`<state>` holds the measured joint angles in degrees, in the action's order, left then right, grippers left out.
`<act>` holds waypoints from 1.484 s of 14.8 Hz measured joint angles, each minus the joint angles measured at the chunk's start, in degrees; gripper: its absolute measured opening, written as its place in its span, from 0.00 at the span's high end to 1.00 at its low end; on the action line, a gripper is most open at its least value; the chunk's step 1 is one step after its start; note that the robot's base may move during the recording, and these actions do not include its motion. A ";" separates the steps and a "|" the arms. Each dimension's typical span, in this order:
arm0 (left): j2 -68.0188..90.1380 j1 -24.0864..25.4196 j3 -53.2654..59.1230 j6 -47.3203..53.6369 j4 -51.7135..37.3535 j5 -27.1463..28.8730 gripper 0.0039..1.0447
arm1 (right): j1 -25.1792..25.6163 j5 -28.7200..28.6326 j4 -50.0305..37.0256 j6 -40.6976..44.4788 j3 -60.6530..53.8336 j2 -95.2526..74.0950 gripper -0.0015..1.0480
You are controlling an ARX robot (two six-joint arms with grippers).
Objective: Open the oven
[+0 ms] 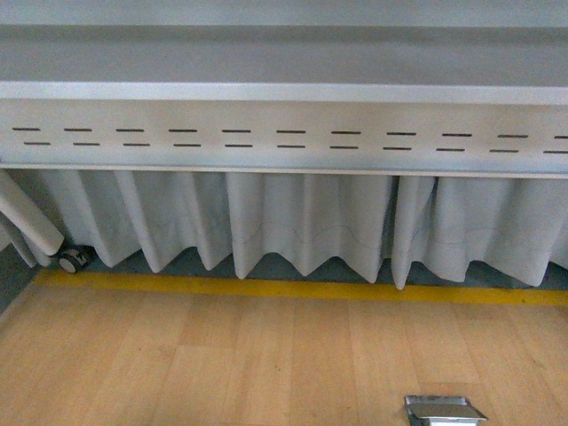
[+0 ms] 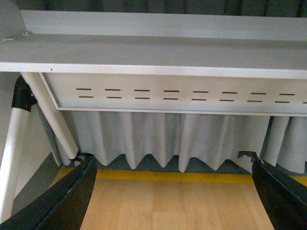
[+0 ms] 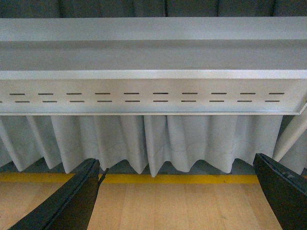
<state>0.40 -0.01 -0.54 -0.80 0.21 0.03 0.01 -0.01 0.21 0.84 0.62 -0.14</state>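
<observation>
Front view takes in only a pale grey metal table frame with a slotted front panel (image 1: pixel 284 142), a white pleated cloth skirt (image 1: pixel 302 222) hanging under it, a yellow taped line (image 1: pixel 293 288) and the light wooden plank floor (image 1: pixel 222 364), with a small shiny metal floor box (image 1: pixel 444 410) at the lower edge. The oven appears in none of the three views, so where it stands cannot be told (perhaps up on the table top, above what the cameras take in, though that is a guess). Neither arm shows in this view. Left wrist view shows the left gripper (image 2: pixel 170 163) with its black fingers (image 2: pixel 67 201) spread wide and nothing between them, aimed low at the skirt and floor, near a white tubular table leg (image 2: pixel 50 115). Right wrist view shows the right gripper (image 3: pixel 176 163) likewise spread wide and empty. I judge the task to be at its very start, with the approach not yet begun. The next move calls for lifting an arm until the oven comes into sight, then finding where its door can be gripped and bringing one parted gripper squarely to that spot before closing.
</observation>
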 joint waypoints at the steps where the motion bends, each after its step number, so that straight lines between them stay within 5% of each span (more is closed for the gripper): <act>1: 0.00 0.00 0.00 0.00 0.00 0.00 0.06 | 0.00 0.00 0.00 0.00 0.00 0.00 0.06; 22: 0.00 0.00 0.00 0.00 0.11 -0.11 0.06 | 0.00 0.02 0.11 0.00 0.00 0.00 0.06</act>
<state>0.40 -0.01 -0.54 -0.80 0.32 -0.08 0.01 0.01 0.32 0.84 0.62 -0.14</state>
